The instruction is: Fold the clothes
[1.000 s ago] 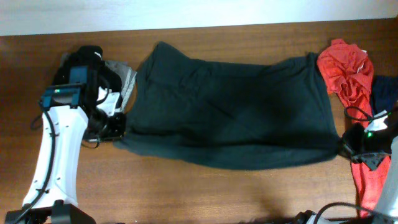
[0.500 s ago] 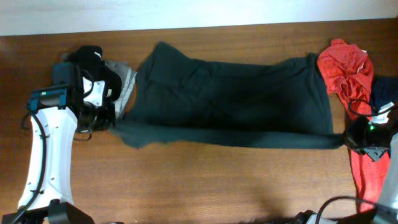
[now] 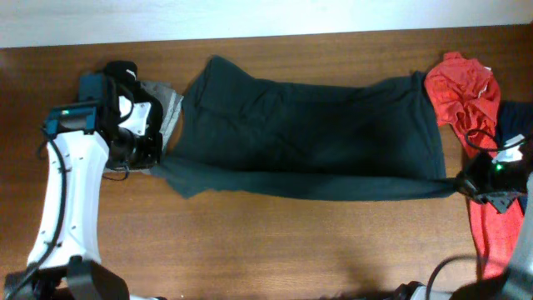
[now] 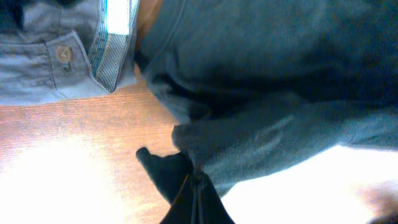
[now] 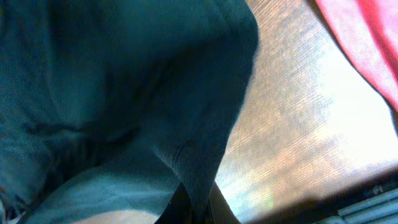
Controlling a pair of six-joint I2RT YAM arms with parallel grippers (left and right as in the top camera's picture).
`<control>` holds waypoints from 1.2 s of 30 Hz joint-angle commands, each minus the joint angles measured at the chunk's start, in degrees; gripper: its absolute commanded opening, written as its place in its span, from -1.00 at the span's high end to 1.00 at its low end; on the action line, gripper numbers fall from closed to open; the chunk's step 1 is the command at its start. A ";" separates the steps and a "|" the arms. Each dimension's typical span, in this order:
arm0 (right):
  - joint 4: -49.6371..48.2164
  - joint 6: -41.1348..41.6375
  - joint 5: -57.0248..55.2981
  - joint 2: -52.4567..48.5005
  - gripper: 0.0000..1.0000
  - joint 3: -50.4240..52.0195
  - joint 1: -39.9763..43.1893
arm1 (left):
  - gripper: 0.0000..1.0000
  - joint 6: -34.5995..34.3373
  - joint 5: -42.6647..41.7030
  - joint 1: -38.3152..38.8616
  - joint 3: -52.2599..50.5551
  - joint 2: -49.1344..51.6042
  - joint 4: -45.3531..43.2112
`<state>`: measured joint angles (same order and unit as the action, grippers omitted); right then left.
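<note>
The dark T-shirt (image 3: pixel 308 142) was held stretched across the table (image 3: pixel 275 250).
Its near edge was clamped at one end by the left gripper (image 3: pixel 155 160) and at the other by the right gripper (image 3: pixel 463 185), beside a red garment (image 3: pixel 462 92).

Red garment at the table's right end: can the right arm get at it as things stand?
Probably not yet. The red garment lies right beside the right gripper, nothing between them, but that gripper is shut on the dark T-shirt corner.
</note>
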<state>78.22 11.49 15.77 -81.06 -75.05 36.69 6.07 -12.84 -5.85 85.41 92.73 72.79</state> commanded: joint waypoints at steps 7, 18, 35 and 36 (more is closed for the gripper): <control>9.44 -2.29 -4.76 4.98 0.92 0.07 -0.31 | 0.99 1.79 -0.68 -0.20 -1.53 -3.39 12.41; -6.51 -0.04 1.20 -5.03 0.91 4.31 -0.31 | 0.99 2.69 -3.85 -0.13 -7.17 1.62 -10.82; -20.98 0.13 7.26 -17.27 0.89 4.39 -2.97 | 0.99 4.74 0.83 6.58 -7.17 14.21 -24.33; -21.49 0.13 5.86 -17.27 0.89 4.39 -2.97 | 0.99 4.72 1.20 6.54 -7.17 14.21 -24.33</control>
<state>57.47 11.38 23.83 -97.80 -71.00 34.33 9.69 -14.44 0.89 78.41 106.30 48.56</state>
